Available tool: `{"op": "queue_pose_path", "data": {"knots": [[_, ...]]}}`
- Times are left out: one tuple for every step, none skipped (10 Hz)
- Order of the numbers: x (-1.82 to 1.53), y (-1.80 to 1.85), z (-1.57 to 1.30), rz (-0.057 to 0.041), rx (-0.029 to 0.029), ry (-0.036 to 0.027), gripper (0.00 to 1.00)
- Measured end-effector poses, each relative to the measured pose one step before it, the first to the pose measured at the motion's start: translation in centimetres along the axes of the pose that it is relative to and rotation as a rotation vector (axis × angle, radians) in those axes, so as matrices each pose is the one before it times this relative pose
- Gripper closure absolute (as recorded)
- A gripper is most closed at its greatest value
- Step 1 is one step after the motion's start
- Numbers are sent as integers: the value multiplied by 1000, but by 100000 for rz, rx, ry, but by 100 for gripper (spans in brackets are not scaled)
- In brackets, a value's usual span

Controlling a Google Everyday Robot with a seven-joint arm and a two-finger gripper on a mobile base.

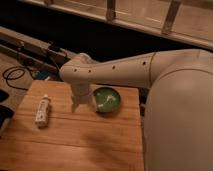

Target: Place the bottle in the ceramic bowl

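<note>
The small slim white plastic bottle [43, 111] lies flat on the wooden table [75, 142], clear of the gripper [81, 104]. The jaws stand apart and empty, just beside the glossy green ceramic bowl [106, 100].

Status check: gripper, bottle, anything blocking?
Gripper open, empty, hanging between bottle and ceramic bowl. Bottle lying flat on wooden table, untouched. Nothing else between them.

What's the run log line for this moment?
gripper open, empty, over table beside ceramic bowl | bottle lying on table, ungrasped | bowl holds no bottle
</note>
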Motion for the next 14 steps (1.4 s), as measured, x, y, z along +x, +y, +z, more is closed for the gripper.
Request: {"op": "queue_pose_path", "data": {"knots": [[-1,-4,0,5,2,-4,35],[1,1,-3,-1,1,2,35],[1,2,6,-7,0,7,35],[-1,-3,-2,12,1,-1,35],[0,4,-3,-12,-3,-8,35],[0,1,0,-3,0,-2,35],[-1,-3,0,8,1,0,35],[1,0,3,3,-2,8,35],[1,3,-2,-9,1,-9,35],[-1,-2,-1,4,0,1,35],[-11,-46,-73,-56,109,-259,35],[-136,41,-155,885,-726,-1143,35],[-814,124,-599,1195,-683,-3360,35],[-1037,719,-420,-413,-39,-1640,35]]}}
